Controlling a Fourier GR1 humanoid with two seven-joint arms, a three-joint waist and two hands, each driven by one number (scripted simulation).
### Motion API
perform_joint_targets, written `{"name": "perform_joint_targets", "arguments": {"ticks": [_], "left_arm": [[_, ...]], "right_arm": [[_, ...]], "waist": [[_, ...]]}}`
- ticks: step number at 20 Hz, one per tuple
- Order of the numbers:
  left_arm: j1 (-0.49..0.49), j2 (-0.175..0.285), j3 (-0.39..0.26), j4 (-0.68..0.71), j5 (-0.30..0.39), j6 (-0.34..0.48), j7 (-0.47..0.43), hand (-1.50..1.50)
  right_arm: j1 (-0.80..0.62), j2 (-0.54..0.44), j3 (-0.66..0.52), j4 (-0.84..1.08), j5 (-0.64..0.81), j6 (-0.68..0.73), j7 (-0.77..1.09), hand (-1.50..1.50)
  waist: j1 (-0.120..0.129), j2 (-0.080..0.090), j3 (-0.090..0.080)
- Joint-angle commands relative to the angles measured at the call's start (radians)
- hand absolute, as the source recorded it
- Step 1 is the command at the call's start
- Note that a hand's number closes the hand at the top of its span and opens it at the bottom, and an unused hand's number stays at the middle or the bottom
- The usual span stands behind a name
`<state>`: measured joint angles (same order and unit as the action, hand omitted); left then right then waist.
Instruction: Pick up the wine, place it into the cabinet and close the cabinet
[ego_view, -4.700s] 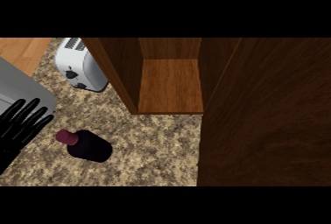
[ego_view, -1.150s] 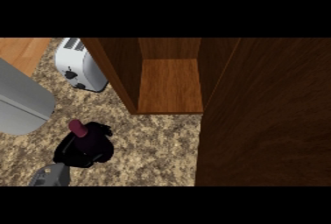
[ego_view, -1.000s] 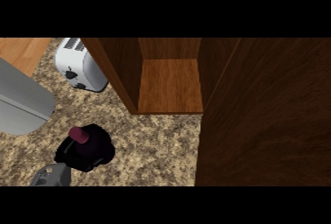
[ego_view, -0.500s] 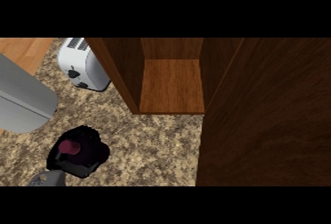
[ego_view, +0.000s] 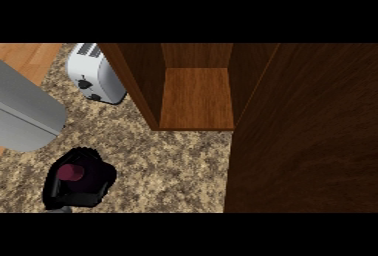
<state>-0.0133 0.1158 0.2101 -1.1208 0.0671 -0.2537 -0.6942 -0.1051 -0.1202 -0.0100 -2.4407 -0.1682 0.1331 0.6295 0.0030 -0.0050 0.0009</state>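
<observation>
The wine bottle (ego_view: 71, 172) shows tilted at the lower left of the head view: a maroon top facing up, its dark body mostly hidden. My left hand (ego_view: 65, 196) is curled round it, shut on the bottle, with a sliver of grey forearm at the bottom edge. The bottle is over the speckled counter (ego_view: 170, 170), left of and nearer than the open wooden cabinet (ego_view: 196, 97). The cabinet's shelf is bare. My right hand does not show.
The cabinet's dark door (ego_view: 303, 130) stands open and fills the right side. A white toaster (ego_view: 96, 75) sits just left of the cabinet wall. A big grey shape (ego_view: 26, 115) covers the left edge; wooden floor shows beyond the counter's far-left corner.
The hand with the bottle has shifted down and left. The bottle, tilted a second ago, is still tilted about the same.
</observation>
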Motion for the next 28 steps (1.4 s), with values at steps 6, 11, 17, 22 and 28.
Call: {"name": "perform_joint_targets", "arguments": {"ticks": [6,11,17,22,28], "left_arm": [[0.124,-0.075,-0.079,-0.447,0.106,-0.01,0.245,1.5],[0.055,-0.09,-0.108,-0.562,0.138,0.05,0.424,1.5],[0.039,-0.114,-0.214,-0.666,0.074,0.134,0.536,1.5],[0.027,-0.116,-0.445,-0.725,0.06,0.298,0.609,1.5],[-0.131,-0.116,-0.541,-0.736,0.063,0.488,0.716,1.5]], "right_arm": [[0.011,0.029,0.013,-0.106,-0.08,-0.023,0.057,-1.5],[-0.028,0.032,0.034,-0.101,-0.042,-0.042,0.076,-1.5],[0.049,0.03,0.016,-0.107,-0.097,0.001,0.044,-1.5],[0.038,0.042,0.046,-0.074,-0.051,-0.001,0.027,-1.5],[0.025,0.058,0.074,-0.059,0.001,-0.01,0.02,-1.5]], "waist": [[0.007,-0.003,0.001],[-0.001,0.002,-0.001],[-0.008,0.003,0.0],[-0.01,0.003,-0.001],[-0.012,0.004,-0.001]]}}
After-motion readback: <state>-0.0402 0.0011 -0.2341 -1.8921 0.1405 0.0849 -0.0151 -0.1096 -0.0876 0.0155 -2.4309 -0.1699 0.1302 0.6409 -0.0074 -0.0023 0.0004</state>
